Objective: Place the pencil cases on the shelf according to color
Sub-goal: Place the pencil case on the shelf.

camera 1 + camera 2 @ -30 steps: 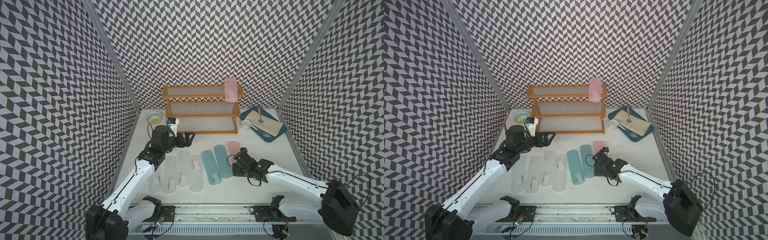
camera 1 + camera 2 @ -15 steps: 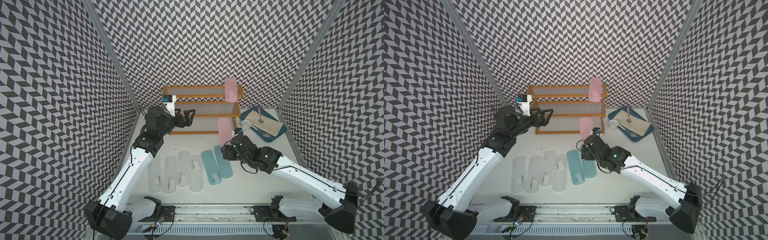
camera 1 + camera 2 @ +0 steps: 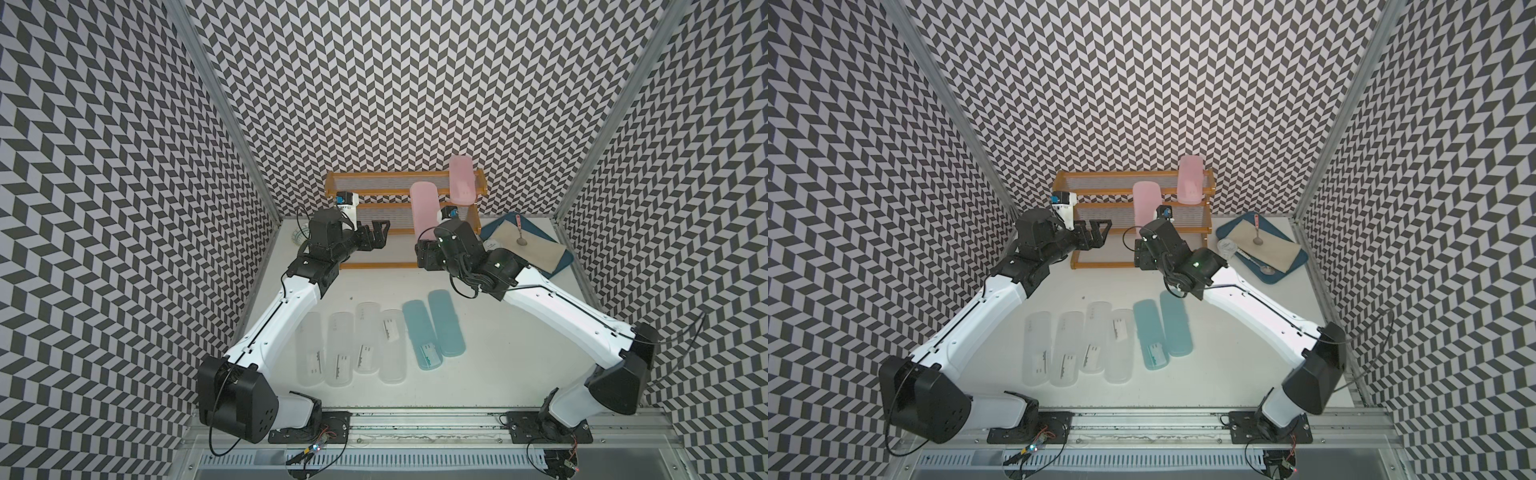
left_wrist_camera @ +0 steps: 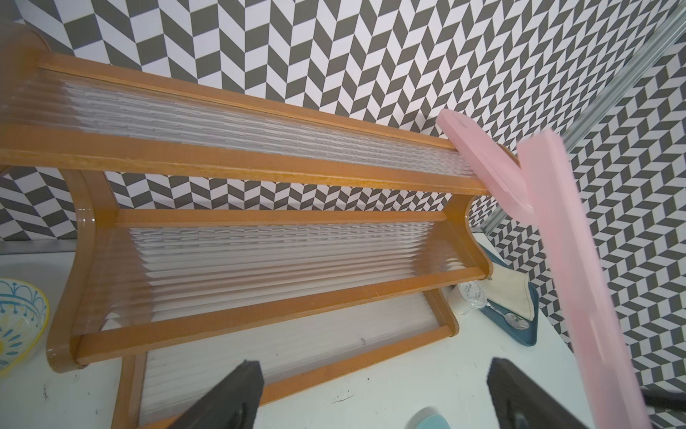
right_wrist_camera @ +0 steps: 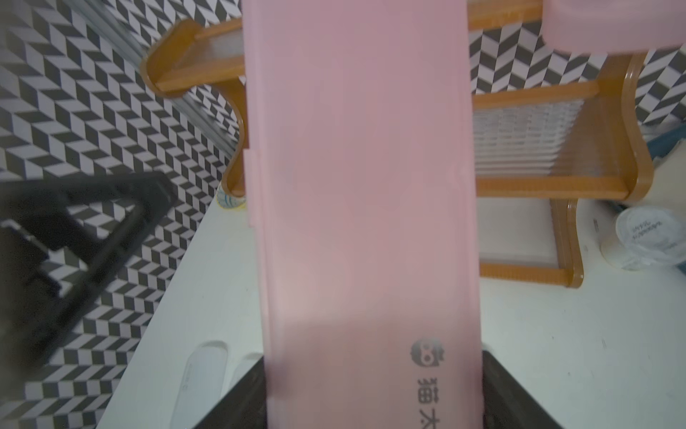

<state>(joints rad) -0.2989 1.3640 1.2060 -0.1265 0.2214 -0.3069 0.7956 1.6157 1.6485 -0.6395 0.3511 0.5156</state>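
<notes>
right gripper (image 5: 373, 405) is clamping the foot of a pink case (image 5: 356, 185), holding it upright before the shelf (image 4: 282, 215); left gripper (image 4: 375, 401) is hanging open, empty. the step is calling for laying this smooth, round-ended plastic box on the ribbed top tier (image 4: 260, 122) beside its twin (image 3: 461, 178), clearing the wooden rail (image 4: 260, 167).

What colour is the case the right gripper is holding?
Pink; the held pencil case fills the right wrist view, clamped in the right gripper.
</notes>
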